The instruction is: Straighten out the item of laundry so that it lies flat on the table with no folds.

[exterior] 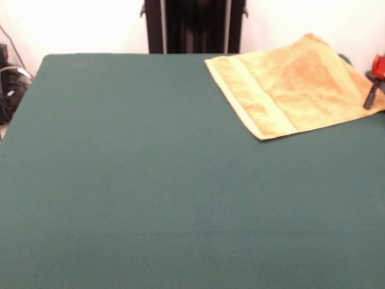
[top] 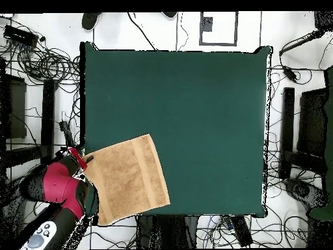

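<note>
The item of laundry [exterior: 295,84] is a yellow-orange towel, spread out near a corner of the dark green table [exterior: 150,180]. A paler band runs close to one of its ends. In the overhead view the towel [top: 127,179] lies askew at the table's [top: 195,117] lower left corner, and its lower corner reaches past the table edge. No large fold shows on it. My gripper [exterior: 373,95] comes in at the picture's right edge and is at the towel's side edge. From above, the gripper [top: 79,159] on the red arm [top: 58,185] is at the towel's left corner.
Black stands [top: 287,130] and tangled cables [top: 39,58] ring the table on the floor. Dark gear and cables [exterior: 9,84] sit beside the table's left edge in the front view.
</note>
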You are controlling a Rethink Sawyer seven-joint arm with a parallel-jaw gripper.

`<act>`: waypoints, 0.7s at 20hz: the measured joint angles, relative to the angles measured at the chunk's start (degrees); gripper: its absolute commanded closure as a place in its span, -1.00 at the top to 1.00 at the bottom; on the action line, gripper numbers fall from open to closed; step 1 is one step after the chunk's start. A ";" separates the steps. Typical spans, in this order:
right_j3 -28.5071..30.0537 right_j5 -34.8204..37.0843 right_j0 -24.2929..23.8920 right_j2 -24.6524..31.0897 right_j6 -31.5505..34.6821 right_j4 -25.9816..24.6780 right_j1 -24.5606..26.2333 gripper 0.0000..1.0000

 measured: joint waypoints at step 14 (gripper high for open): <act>8.62 -5.93 -17.83 15.56 0.00 -13.08 -12.53 1.00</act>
